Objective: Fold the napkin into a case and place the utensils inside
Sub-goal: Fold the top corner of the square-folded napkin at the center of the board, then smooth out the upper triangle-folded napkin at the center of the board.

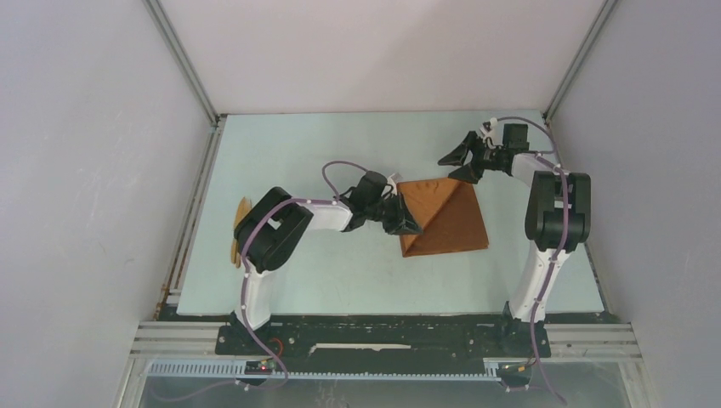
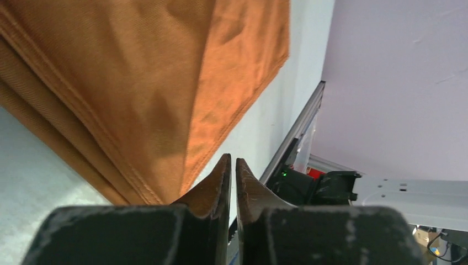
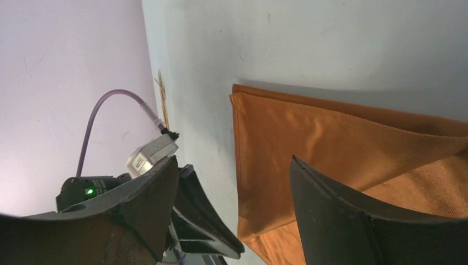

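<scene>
Napkin, a rust-orange square of soft cloth [image 1: 444, 219], lies partly folded along a diagonal crease and is not yet a case. Far to its left, slim light-brown wooden utensils [image 1: 238, 229] wait, half hidden by the left arm, probably kept clear until folding ends. The black left gripper [image 2: 232, 163] sits at the napkin's left edge, jaws almost closed, with no cloth visible between them. Just beyond the napkin's far corner, the black right gripper [image 1: 459, 163] hovers wide and empty, apparently ready to take an edge.
</scene>
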Controlling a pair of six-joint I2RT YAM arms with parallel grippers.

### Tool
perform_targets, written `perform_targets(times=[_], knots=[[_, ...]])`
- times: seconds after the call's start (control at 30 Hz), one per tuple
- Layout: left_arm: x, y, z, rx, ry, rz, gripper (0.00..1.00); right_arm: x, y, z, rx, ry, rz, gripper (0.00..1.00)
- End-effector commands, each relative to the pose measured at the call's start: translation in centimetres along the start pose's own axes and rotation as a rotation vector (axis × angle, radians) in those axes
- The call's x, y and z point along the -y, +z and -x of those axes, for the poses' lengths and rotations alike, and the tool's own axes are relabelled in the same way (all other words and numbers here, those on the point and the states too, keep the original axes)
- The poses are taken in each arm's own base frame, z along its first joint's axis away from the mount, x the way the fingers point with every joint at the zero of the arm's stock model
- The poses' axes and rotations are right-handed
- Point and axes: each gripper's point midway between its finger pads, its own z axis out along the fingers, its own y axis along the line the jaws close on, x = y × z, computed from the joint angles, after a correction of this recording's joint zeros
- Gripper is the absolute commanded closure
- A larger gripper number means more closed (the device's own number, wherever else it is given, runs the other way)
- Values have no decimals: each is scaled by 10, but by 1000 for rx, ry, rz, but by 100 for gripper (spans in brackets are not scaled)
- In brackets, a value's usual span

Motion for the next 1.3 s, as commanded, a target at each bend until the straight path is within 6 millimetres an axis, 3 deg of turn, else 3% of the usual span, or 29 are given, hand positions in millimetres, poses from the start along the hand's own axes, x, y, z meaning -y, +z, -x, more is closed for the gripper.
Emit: perform_targets(times=[0.0, 0.3, 0.53, 0.87, 1.03, 1.27], knots=[[-2, 9, -4, -39, 17, -23, 89, -2, 5, -15, -71, -42, 102, 19], [-55, 5, -13, -27, -50, 70, 91, 35, 14, -12, -72, 69, 133, 18], [-83, 2, -24, -27, -99, 125, 92, 46, 13, 7, -19, 129, 156, 17], [-98, -5, -34, -18, -134, 149, 93, 80, 16, 24, 29, 351, 164, 20], [-104, -8, -39, -20, -140, 161, 94, 101, 12, 37, 83, 443, 87, 21], [-100, -11, -40, -19, -131, 150, 93, 125, 16, 44, 97, 534, 45, 22]])
